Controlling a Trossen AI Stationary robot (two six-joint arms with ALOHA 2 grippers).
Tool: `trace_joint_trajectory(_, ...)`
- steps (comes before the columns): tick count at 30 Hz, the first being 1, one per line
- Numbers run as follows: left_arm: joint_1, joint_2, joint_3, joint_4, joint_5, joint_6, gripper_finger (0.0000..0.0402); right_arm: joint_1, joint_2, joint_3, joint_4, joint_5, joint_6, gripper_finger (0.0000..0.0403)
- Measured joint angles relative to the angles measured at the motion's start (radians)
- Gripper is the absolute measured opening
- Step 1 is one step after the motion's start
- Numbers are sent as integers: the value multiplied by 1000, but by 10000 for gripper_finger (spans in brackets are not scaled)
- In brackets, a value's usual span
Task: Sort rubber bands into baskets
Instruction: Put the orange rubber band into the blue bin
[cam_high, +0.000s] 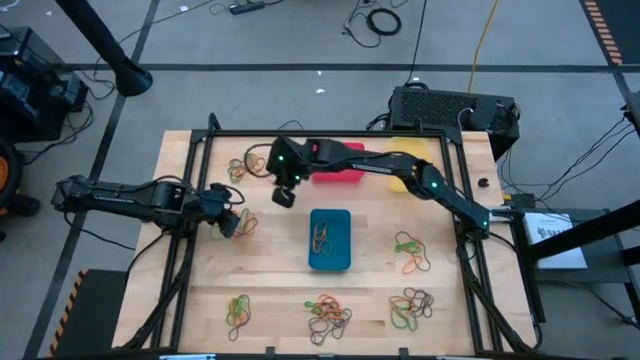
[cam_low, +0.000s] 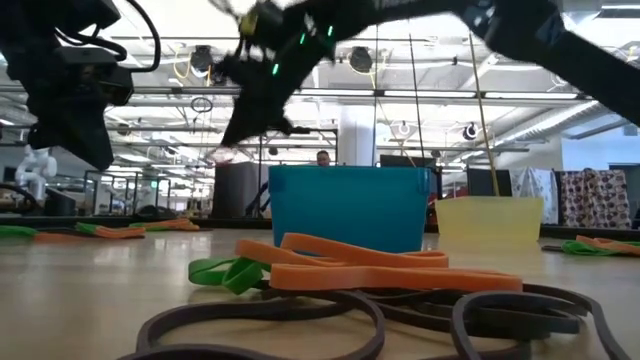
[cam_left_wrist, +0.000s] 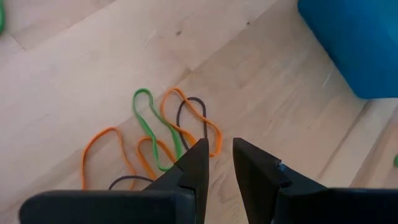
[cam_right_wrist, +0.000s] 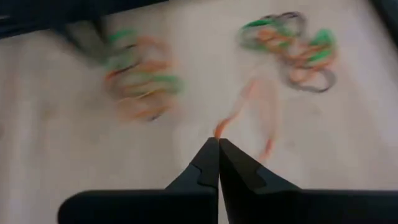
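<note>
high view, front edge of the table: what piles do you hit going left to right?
Three rubber band piles: a mostly green one → a wider orange, green and dark one → a green, orange and dark one nearest the right rail.

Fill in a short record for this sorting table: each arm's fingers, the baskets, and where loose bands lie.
right gripper: fingers shut on an orange rubber band, hanging from the tips, above the table's far-left part
left gripper: fingers slightly apart, empty, over a small pile of bands
blue basket: table centre, some bands inside
red basket: far side, partly under the right arm
yellow basket: far side, beside the red one
loose bands: several mixed clusters around the table
</note>
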Motion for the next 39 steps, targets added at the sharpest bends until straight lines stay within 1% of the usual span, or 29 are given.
trace_joint_trajectory(4,0,0,0,0,-2,48,79,54,-77,1,-214,-37,19,0)
trace_joint_trajectory(9,0,0,0,0,-3,124,79,143,-136,0,-459,-41,103,0)
trace_joint_trajectory(11,0,0,0,0,-11,155,79,180,-146,1,-543,-43,147,0)
trace_joint_trajectory(15,0,0,0,1,-28,209,79,255,-134,0,-654,-40,242,0)
trace_joint_trajectory(19,0,0,0,1,-35,237,79,316,-114,0,-649,-20,324,0)
trace_joint_trajectory(20,0,0,0,2,-35,252,79,329,-110,0,-646,8,344,0)
trace_joint_trajectory(24,0,0,0,5,-35,289,79,367,-96,0,-657,182,440,0)
trace_joint_trajectory(26,0,0,0,14,-28,303,79,373,-96,-8,-654,223,496,0)
trace_joint_trajectory(29,0,0,0,39,-20,304,79,373,-97,-10,-666,227,572,7)
trace_joint_trajectory(33,0,0,0,55,-15,304,79,372,-97,-10,-688,226,644,25)
trace_joint_trajectory(39,0,0,0,51,25,313,79,371,-97,-10,-693,226,680,57)
